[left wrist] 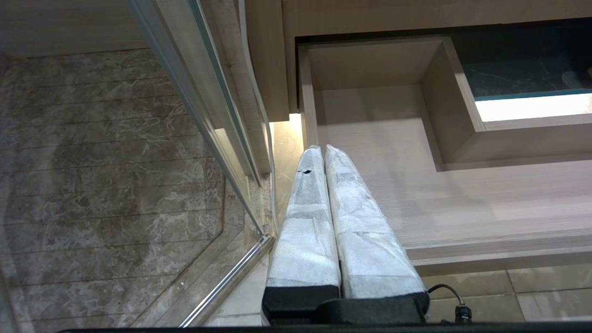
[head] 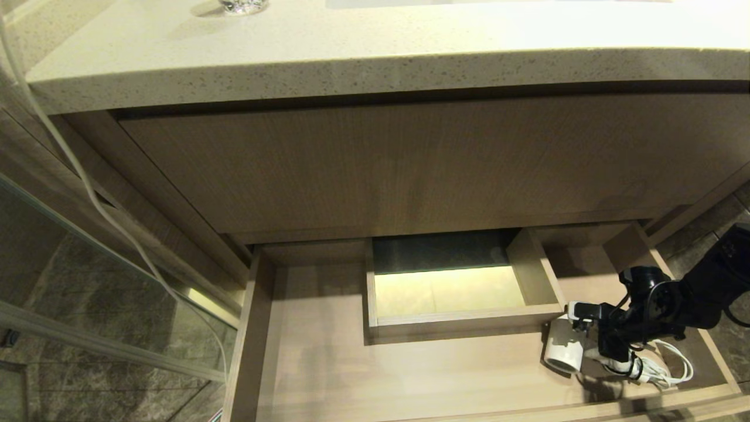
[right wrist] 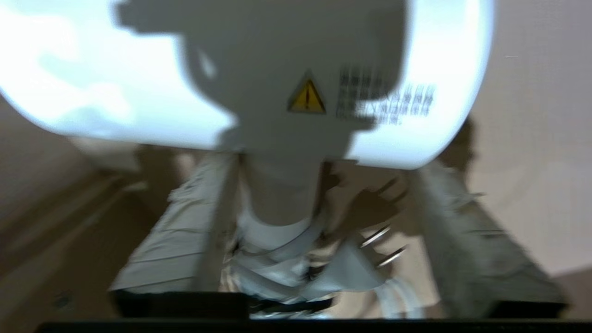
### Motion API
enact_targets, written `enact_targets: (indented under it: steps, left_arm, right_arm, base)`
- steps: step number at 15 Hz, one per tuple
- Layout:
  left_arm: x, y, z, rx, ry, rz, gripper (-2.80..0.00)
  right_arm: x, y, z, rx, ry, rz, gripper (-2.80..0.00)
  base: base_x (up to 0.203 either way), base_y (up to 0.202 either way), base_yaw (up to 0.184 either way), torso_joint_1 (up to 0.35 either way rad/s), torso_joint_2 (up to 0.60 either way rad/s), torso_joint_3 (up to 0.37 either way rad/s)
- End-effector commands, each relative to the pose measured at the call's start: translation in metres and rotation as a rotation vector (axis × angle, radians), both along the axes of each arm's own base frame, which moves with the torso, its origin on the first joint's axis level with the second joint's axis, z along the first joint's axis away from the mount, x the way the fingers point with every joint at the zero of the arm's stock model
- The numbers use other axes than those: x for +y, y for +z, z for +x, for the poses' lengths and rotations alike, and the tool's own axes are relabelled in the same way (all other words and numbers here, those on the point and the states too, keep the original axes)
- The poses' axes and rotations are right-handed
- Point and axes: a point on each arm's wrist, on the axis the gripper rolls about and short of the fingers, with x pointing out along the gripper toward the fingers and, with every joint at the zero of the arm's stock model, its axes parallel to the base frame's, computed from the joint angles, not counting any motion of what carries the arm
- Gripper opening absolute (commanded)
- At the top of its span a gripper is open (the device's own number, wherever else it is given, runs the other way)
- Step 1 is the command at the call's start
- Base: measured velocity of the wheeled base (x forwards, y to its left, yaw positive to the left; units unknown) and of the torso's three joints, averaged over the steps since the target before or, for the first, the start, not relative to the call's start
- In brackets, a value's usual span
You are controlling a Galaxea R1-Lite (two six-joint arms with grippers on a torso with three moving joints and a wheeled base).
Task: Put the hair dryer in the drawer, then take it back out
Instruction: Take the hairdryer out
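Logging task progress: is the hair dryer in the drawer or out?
In. The hair dryer lies on the open drawer floor at its right end, cord bundled alongside.

The head camera looked down on the open drawer (head: 304,351). Both wrist cameras faced into it, the right one very close.

The right gripper (head: 589,328) is down at the hair dryer (head: 563,350) in the open drawer's (head: 410,375) right end.
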Motion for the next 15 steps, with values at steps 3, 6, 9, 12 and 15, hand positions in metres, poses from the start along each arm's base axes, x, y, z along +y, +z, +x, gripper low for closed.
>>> enact_targets:
  steps: [3, 6, 9, 12, 15]
  left_arm:
    - [0.0, 0.0, 0.0, 0.0, 0.0, 0.001, -2.8]
    - [0.0, 0.0, 0.0, -0.001, 0.0, 0.0, -2.8]
    - [0.0, 0.0, 0.0, 0.0, 0.002, 0.001, -2.8]
    - [0.0, 0.0, 0.0, 0.0, 0.002, 0.0, -2.8]
    - [0.0, 0.0, 0.0, 0.0, 0.0, 0.0, -2.8]
  right_arm:
    - [-0.002, 0.002, 0.006, -0.023, 0.006, -0.01, -2.8]
    - [-0.003, 0.014, 0.009, -0.054, 0.008, -0.02, -2.8]
    - [-0.006, 0.028, 0.016, -0.102, 0.006, -0.038, -2.8]
    - [-0.007, 0.04, 0.018, -0.133, 0.004, -0.051, -2.8]
    - [-0.006, 0.049, 0.017, -0.145, 0.005, -0.057, -2.8]
  base:
    - [0.0, 0.0, 0.0, 0.0, 0.0, 0.0]
    - [0.0, 0.0, 0.0, 0.0, 0.0, 0.0]
    - [0.0, 0.0, 0.0, 0.0, 0.0, 0.0]
    - [0.0, 0.0, 0.0, 0.0, 0.0, 0.0]
    - [0.0, 0.0, 0.0, 0.0, 0.0, 0.0]
